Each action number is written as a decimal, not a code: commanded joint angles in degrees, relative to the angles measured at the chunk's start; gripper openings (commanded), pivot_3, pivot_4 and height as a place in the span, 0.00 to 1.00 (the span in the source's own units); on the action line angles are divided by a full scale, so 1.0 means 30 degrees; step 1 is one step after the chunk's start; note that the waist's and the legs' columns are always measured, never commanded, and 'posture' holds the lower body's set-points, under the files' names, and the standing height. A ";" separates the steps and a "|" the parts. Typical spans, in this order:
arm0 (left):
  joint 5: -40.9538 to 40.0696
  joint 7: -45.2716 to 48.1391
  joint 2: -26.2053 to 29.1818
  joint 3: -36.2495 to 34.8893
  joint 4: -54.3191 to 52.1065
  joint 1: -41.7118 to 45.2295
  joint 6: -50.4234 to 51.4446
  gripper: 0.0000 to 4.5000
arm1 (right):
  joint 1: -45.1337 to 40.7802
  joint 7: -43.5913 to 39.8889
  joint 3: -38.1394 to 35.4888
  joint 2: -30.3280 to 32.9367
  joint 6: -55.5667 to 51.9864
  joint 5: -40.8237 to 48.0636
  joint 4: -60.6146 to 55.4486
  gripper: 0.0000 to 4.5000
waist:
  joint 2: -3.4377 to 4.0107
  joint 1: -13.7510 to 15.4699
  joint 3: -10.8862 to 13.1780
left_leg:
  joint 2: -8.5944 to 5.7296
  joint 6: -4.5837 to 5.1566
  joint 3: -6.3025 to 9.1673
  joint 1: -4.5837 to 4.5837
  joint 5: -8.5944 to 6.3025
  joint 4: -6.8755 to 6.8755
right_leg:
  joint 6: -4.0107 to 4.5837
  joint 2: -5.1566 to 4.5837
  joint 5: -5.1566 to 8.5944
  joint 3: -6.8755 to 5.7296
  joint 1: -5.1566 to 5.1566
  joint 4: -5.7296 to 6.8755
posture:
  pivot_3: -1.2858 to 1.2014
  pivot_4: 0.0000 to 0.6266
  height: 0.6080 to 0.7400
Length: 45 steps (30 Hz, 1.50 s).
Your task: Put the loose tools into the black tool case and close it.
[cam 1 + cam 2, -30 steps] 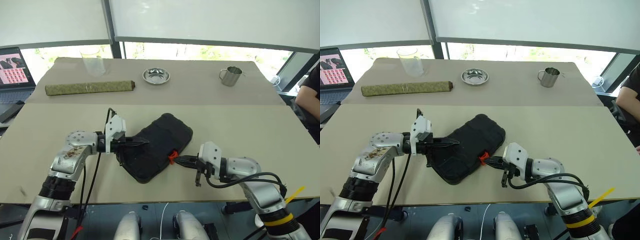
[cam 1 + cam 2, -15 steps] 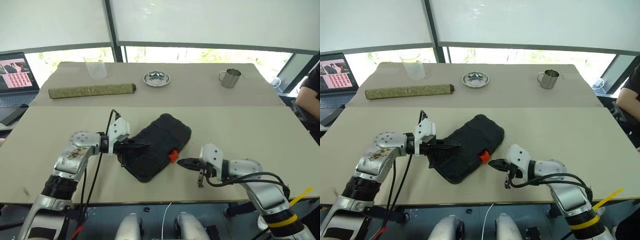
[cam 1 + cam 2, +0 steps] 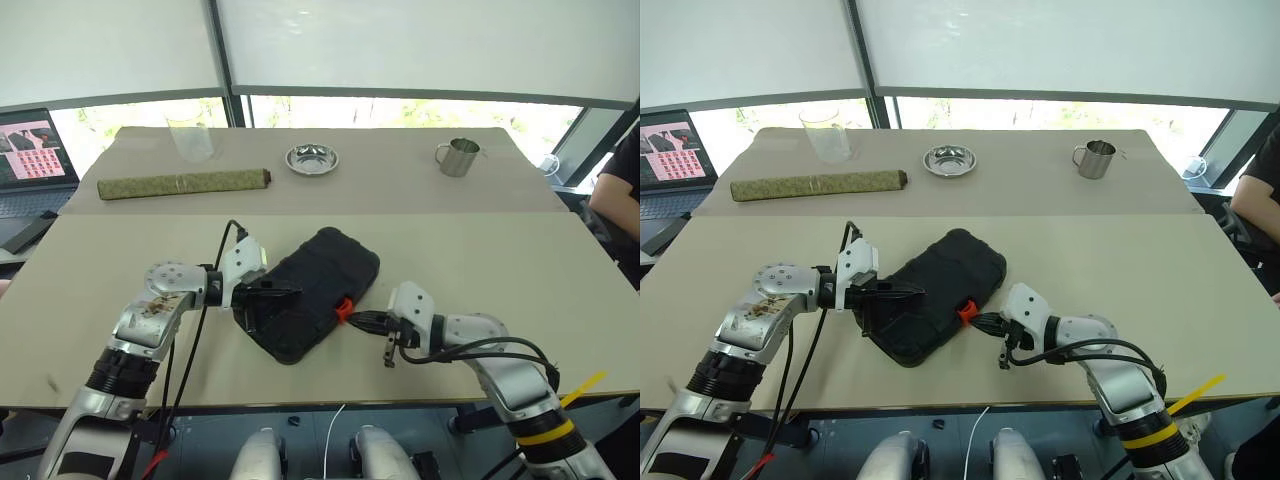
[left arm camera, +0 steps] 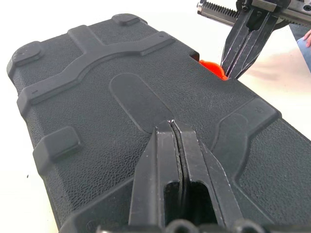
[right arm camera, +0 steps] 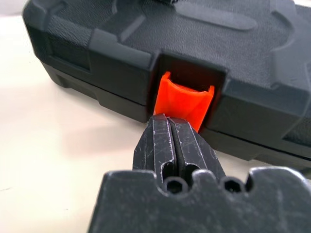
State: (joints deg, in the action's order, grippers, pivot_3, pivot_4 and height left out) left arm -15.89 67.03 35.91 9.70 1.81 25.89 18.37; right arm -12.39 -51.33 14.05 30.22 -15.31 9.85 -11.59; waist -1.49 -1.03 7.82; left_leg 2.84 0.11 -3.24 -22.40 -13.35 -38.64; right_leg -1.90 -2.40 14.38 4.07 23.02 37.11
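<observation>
While the left hand (image 4: 172,127) rests pinched on the black tool case (image 3: 312,292), the pinched right hand (image 5: 170,120) meets its orange latch (image 5: 183,101).

No legible text or labels

Silver-grey jointed arms trail black cables, each ending in a white wrist block and a black two-fingered gripper, left gripper (image 3: 287,292) and right gripper (image 3: 352,319).

Daylight floods through the far windows (image 3: 400,105) at frame top, glaring white; soft shadows underlie the sharply focused black tool case (image 3: 312,294).
</observation>
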 commanded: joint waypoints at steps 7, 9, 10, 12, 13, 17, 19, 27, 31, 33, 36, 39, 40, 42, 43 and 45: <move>0.0645 -0.0085 0.0074 0.1137 0.0231 -0.0887 0.1271 0.01 | -0.1459 0.0212 0.0220 -0.0885 0.0805 -0.0383 0.0896 0.00 | -0.0008 -0.0364 -0.0008 | 0.0008 0.0000 -0.0003 0.0027 0.0000 0.0046 | 0.0017 0.0019 0.0010 0.0017 0.0006 0.0002 | 0.52 0.24 1.00; 0.0589 -0.0106 0.0065 0.1137 0.0163 -0.0923 0.1404 0.01 | -0.1612 0.0168 0.0305 -0.1028 0.0885 -0.0484 0.1172 0.00 | -0.0008 -0.0452 -0.0008 | 0.0007 0.0000 -0.0001 0.0035 0.0000 0.0078 | 0.0028 0.0022 0.0017 0.0022 0.0008 0.0002 | 0.52 0.24 1.00; 0.0581 -0.0111 0.0044 0.1148 0.0162 -0.0915 0.1439 0.01 | -0.1691 0.0140 0.0341 -0.1118 0.0957 -0.0531 0.1356 0.00 | -0.0008 -0.0472 -0.0008 | 0.0006 0.0001 0.0003 0.0037 0.0001 0.0093 | 0.0036 0.0026 0.0021 0.0023 0.0010 0.0002 | 0.52 0.24 1.00; 0.0533 -0.0135 -0.0015 0.1152 0.0172 -0.0899 0.1559 0.01 | -0.1863 0.0175 0.0333 -0.1391 0.1089 -0.0608 0.1880 0.00 | -0.0008 -0.0489 -0.0008 | 0.0007 0.0000 0.0007 0.0039 0.0001 0.0099 | 0.0038 0.0029 0.0022 0.0023 0.0011 0.0002 | 0.52 0.24 1.00; 0.0493 -0.0129 -0.0022 0.1148 0.0144 -0.0921 0.1637 0.01 | -0.1955 0.0172 0.0344 -0.1491 0.1242 -0.0684 0.2169 0.00 | -0.0009 -0.0495 -0.0008 | 0.0007 0.0000 0.0007 0.0040 0.0001 0.0099 | 0.0038 0.0029 0.0022 0.0024 0.0010 0.0002 | 0.52 0.24 1.00; 0.0514 -0.0153 0.0005 0.1157 0.0202 -0.0954 0.1820 0.01 | -0.2350 0.0067 0.0299 -0.1836 0.1531 -0.0766 0.2739 0.00 | -0.0009 -0.0483 -0.0007 | 0.0006 0.0000 0.0005 0.0036 0.0001 0.0108 | 0.0040 0.0028 0.0024 0.0025 0.0018 0.0001 | 0.52 0.24 1.00; 0.0544 -0.0216 0.0004 0.1119 0.0233 -0.0988 0.1895 0.01 | -0.2528 0.0014 0.0349 -0.2061 0.1455 -0.0761 0.2713 0.00 | -0.0009 -0.0484 -0.0007 | 0.0005 0.0000 0.0005 0.0032 0.0001 0.0114 | 0.0043 0.0028 0.0029 0.0027 0.0022 0.0001 | 0.52 0.24 1.00; 0.0066 -0.0481 -0.0036 0.0326 -0.0164 -0.1660 0.1541 0.01 | -0.2349 -0.0399 0.0082 -0.1940 0.1386 -0.0717 0.2225 0.00 | -0.0009 -0.0512 -0.0006 | 0.0006 0.0000 0.0005 0.0031 0.0001 0.0124 | 0.0041 0.0027 0.0032 0.0031 0.0031 -0.0002 | 0.52 0.24 1.00; -0.1105 -0.0665 0.0113 -0.2005 -0.0899 -0.3082 -0.0258 0.15 | -0.1115 -0.1036 -0.1612 -0.0618 0.1123 0.0470 0.1085 0.06 | -0.0004 -0.0543 -0.0004 | 0.0009 0.0000 -0.0002 0.0027 0.0000 0.0165 | 0.0055 0.0025 0.0047 0.0043 0.0055 -0.0004 | 0.52 0.24 1.00; -0.1752 -0.0681 0.0366 -0.3218 -0.1329 -0.3817 -0.0722 0.35 | -0.0496 -0.1476 -0.2495 0.0122 0.0791 0.1341 0.0395 0.20 | -0.0005 -0.0538 -0.0004 | 0.0006 -0.0001 -0.0003 0.0038 -0.0001 0.0233 | 0.0064 0.0013 0.0072 0.0046 0.0058 -0.0014 | 0.52 0.24 1.00; -0.2325 -0.1260 0.0782 -0.5618 -0.1729 -0.5102 -0.1894 0.54 | 0.0648 -0.2222 -0.3753 0.1554 0.1464 0.1936 -0.0212 0.39 | -0.0010 -0.0512 -0.0001 | 0.0007 -0.0002 0.0003 0.0039 -0.0001 0.0280 | 0.0094 0.0010 0.0084 0.0038 0.0070 -0.0021 | 0.52 0.24 1.00; -0.2123 -0.1210 0.1696 -0.7687 -0.1689 -0.7263 -0.3728 0.79 | 0.1807 -0.2957 -0.5093 0.2624 0.3532 0.2145 0.0143 0.62 | -0.0077 -0.0496 0.0054 | 0.0015 -0.0001 0.0007 0.0024 -0.0002 0.0302 | 0.0116 0.0009 0.0099 0.0026 0.0102 -0.0022 | 0.52 0.24 1.00; -0.2003 -0.1268 0.1903 -0.8217 -0.1565 -0.7913 -0.4198 0.79 | 0.2075 -0.3428 -0.5421 0.2847 0.4433 0.2317 0.0446 0.69 | -0.0083 -0.0485 0.0059 | 0.0015 -0.0002 0.0011 0.0021 -0.0002 0.0305 | 0.0125 -0.0002 0.0103 0.0007 0.0097 -0.0023 | 0.52 0.24 1.00; -0.1850 -0.1446 0.2274 -0.9279 -0.1201 -0.9327 -0.4927 0.79 | 0.2467 -0.4572 -0.6077 0.3127 0.6701 0.2661 0.1615 0.86 | -0.0082 -0.0473 0.0062 | 0.0010 -0.0003 -0.0013 0.0032 -0.0003 0.0305 | 0.0110 -0.0032 0.0114 0.0018 0.0096 -0.0034 | 0.52 0.24 1.00; -0.1679 -0.1507 0.2379 -0.9743 -0.0983 -1.0035 -0.5478 0.79 | 0.2625 -0.5028 -0.6357 0.3257 0.7930 0.2653 0.2320 0.93 | -0.0098 -0.0458 0.0071 | 0.0009 -0.0004 -0.0020 0.0039 -0.0003 0.0305 | 0.0098 -0.0044 0.0121 0.0017 0.0081 -0.0041 | 0.52 0.24 1.00; -0.1257 -0.1651 0.2443 -1.0226 -0.0591 -1.1079 -0.6604 0.79 | 0.2696 -0.5590 -0.6718 0.3541 0.8501 0.2914 0.3323 0.99 | -0.0112 -0.0434 0.0099 | 0.0011 -0.0004 -0.0026 0.0040 -0.0003 0.0303 | 0.0096 -0.0045 0.0124 0.0011 0.0078 -0.0062 | 0.52 0.24 1.00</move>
State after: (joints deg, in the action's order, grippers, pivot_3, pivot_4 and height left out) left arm -20.61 62.57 42.97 -19.15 -0.24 -6.33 2.00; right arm -4.19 -66.41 -3.59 40.07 6.96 16.96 -3.33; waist -1.82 -2.33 8.11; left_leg 2.89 0.10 -3.33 -22.29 -13.37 -37.73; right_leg -1.61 -2.58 14.75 4.10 23.26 36.90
